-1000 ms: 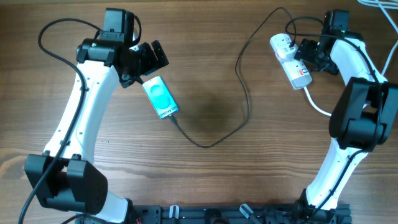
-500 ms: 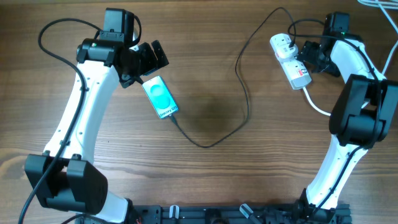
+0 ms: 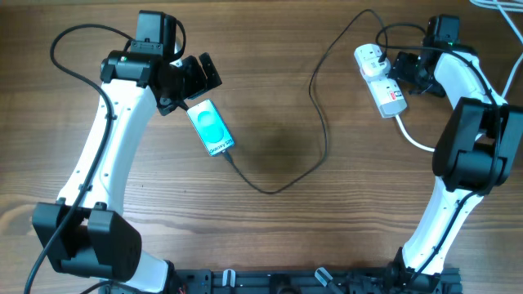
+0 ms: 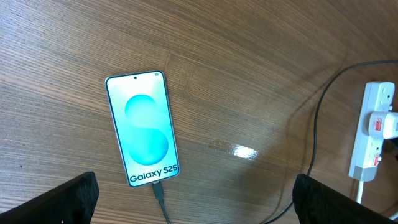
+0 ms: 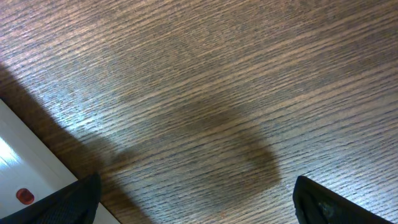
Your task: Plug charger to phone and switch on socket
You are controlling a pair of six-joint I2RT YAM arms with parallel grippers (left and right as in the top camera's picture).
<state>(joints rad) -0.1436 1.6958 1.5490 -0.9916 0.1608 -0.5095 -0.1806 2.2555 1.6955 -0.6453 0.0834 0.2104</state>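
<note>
While left tool (image 3: 189, 88), right tool (image 3: 403, 72) gape empty — phone (image 4: 142, 129) reads "Galaxy S25".

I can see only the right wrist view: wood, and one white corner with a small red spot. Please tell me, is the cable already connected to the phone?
Observer: It appears so. In the left wrist view the charger meets the bottom edge of the phone, just under the "Galaxy S25" lettering.
Operator: Where is the socket in relation to my end effector?
Observer: From overhead, the socket lies just left of the right end effector, with a white plug adapter at its far end.
Operator: Is the left arm holding something?
Observer: No. The left end effector is open and empty, above the phone's top end.
</note>
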